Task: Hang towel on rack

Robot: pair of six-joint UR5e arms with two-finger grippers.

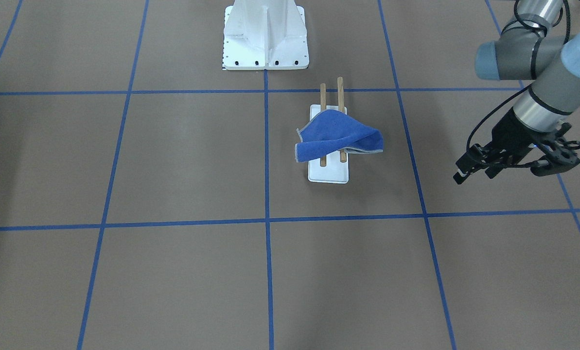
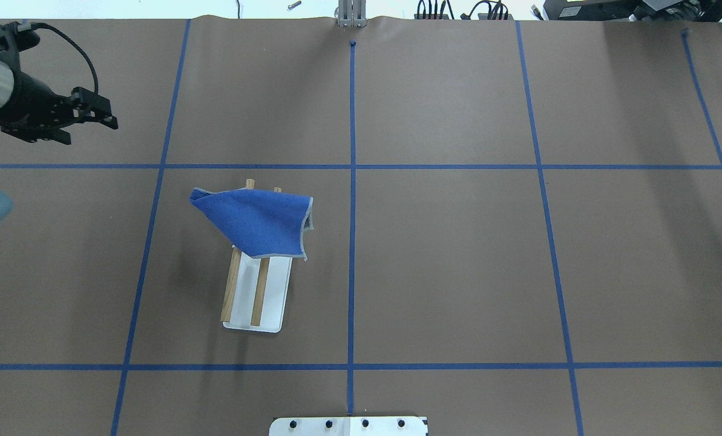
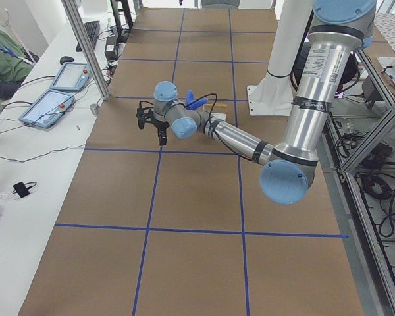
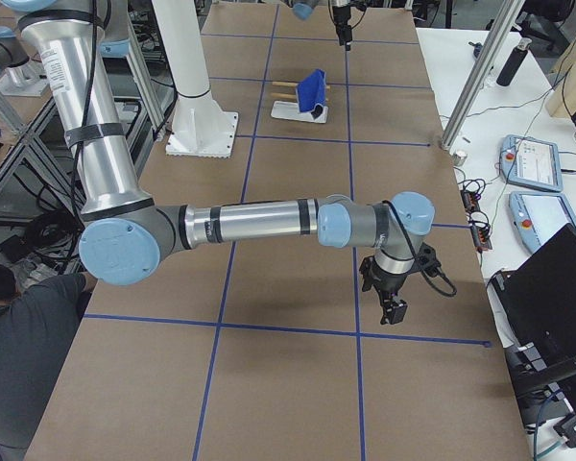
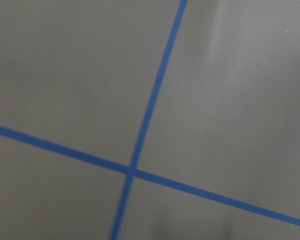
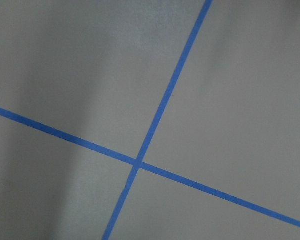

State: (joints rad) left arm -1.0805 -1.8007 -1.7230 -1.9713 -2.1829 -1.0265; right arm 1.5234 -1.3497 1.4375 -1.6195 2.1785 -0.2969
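The royal-blue towel (image 1: 338, 138) lies draped over the two wooden bars of the rack (image 1: 328, 176), at the end away from the robot, with one corner hanging off to the side. It also shows in the overhead view (image 2: 255, 221), above the rack's white base plate (image 2: 274, 300). My left gripper (image 1: 473, 175) is open and empty, well clear of the rack out toward the table's left edge (image 2: 97, 130). My right gripper (image 4: 394, 305) shows only in the exterior right view, high over bare table far from the rack. It is open.
The white bolted robot pedestal (image 1: 265, 39) stands behind the rack. Blue tape lines grid the brown table (image 2: 457, 272). Both wrist views show only table and tape. A side bench with teach pendants (image 4: 533, 158) runs along the far edge.
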